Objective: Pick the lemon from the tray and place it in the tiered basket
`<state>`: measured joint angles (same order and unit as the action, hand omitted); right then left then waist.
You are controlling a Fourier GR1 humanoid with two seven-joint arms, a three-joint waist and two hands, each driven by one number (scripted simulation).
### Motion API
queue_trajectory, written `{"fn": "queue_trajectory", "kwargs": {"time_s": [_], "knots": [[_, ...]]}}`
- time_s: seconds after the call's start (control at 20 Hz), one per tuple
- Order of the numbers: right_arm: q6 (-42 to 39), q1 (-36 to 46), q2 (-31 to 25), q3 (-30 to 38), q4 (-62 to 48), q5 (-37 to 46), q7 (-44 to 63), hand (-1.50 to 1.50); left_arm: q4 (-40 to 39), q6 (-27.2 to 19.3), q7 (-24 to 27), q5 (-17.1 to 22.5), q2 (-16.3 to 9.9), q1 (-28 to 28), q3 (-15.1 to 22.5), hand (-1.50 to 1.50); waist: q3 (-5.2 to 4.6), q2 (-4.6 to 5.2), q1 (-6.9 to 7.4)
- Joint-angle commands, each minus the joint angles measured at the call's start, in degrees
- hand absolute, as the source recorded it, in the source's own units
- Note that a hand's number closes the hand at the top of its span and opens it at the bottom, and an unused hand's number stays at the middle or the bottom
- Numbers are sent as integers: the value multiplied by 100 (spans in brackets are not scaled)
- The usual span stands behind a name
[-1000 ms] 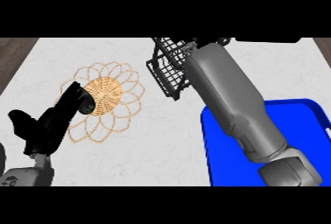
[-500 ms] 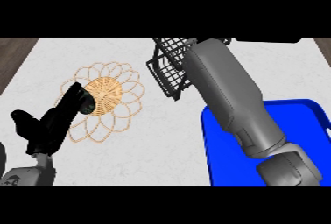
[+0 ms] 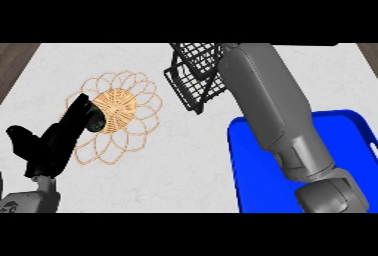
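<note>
A pale speckled worktop (image 3: 184, 150) fills the head view, with dark wood showing beyond its far corners. The robot's grey right forearm (image 3: 277, 110) stretches from the near right edge toward the far edge, crossing a blue tray (image 3: 247, 165) that sits at the worktop's near right corner. The arm ends at the black wire tiered basket (image 3: 193, 85) near the middle of the far edge; the right hand is hidden behind the arm and basket, so whether its fingers are apart or together cannot be told. The lemon cannot be seen either, neither on the visible part of the tray nor in the basket. A woven, flower-shaped mat (image 3: 118, 115) lies toward the left. The black left hand (image 3: 52, 145) rests at the near left, fingers (image 3: 80, 116) straight, overlapping the mat's edge.
</note>
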<state>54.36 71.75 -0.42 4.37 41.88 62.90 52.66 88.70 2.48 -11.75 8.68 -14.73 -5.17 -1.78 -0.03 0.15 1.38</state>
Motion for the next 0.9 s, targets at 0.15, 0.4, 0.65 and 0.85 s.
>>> {"fn": "queue_trajectory", "kwargs": {"time_s": [0.15,0.4,0.65,0.85], "knots": [[836,-473,-11,243,1110,497,407,-150,-161,7,191,-103,27,322,-40,0,0,-74,-249],[212,-1196,-120,456,2628,1024,825,-150,108,-180,-107,-104,6,182,-137,0,4,-138,-399],[-924,-2234,-265,352,4683,1230,1071,-150,106,-138,-13,-92,-58,430,-257,0,3,-157,-484],[-1547,-3361,-339,172,6285,1264,1154,-150,364,-143,-202,-36,-4,376,-197,0,6,-134,-452]]}}
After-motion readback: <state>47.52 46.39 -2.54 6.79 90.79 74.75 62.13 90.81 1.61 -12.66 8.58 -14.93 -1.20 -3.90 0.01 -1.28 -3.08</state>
